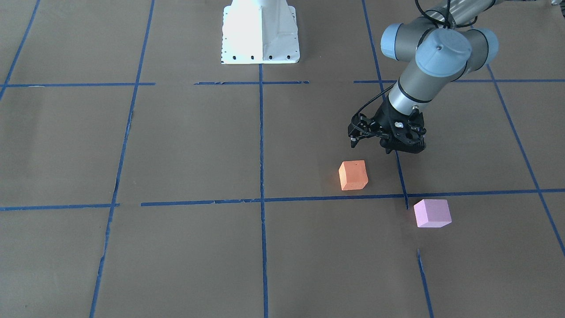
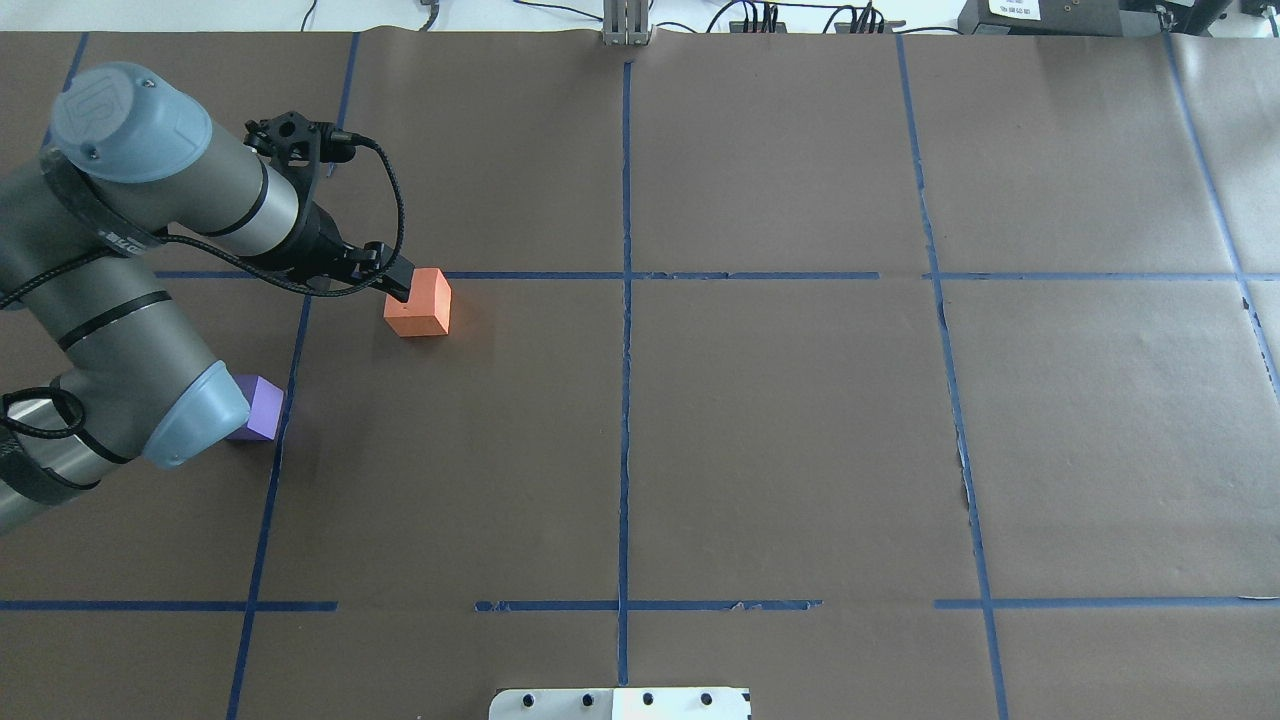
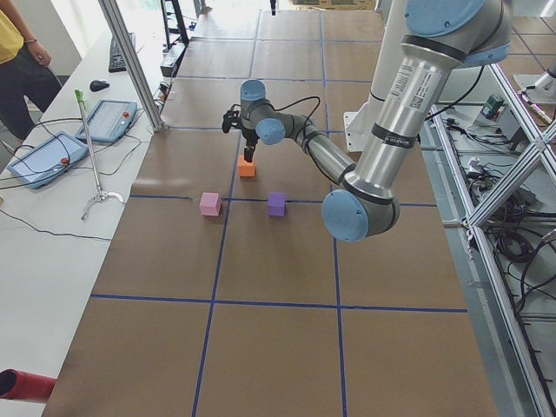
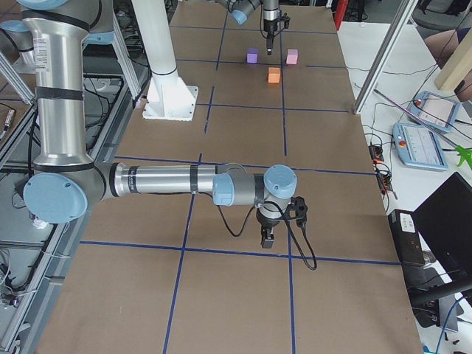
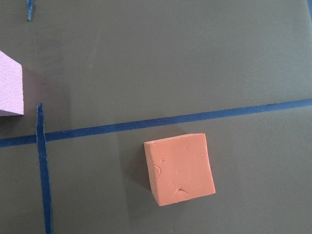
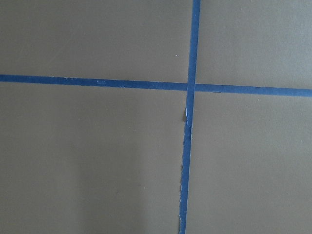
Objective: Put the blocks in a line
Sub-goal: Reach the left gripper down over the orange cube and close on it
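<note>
While the right fingers (image 4: 267,237) hang low over a tape crossing (image 6: 190,87), well apart from the blocks, I cannot tell how they stand. The left fingers (image 2: 399,289) are wide open, poised just beside the orange block (image 1: 353,175). Across a blue tape line (image 1: 309,198) sits the pink block (image 1: 432,213). Nearer the robot is the purple block (image 2: 257,407), all three apart on the brown surface (image 1: 176,145).

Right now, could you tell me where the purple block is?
In the overhead view the purple block sits at far left, partly hidden under the left arm, nearer the robot than the orange block.
</note>
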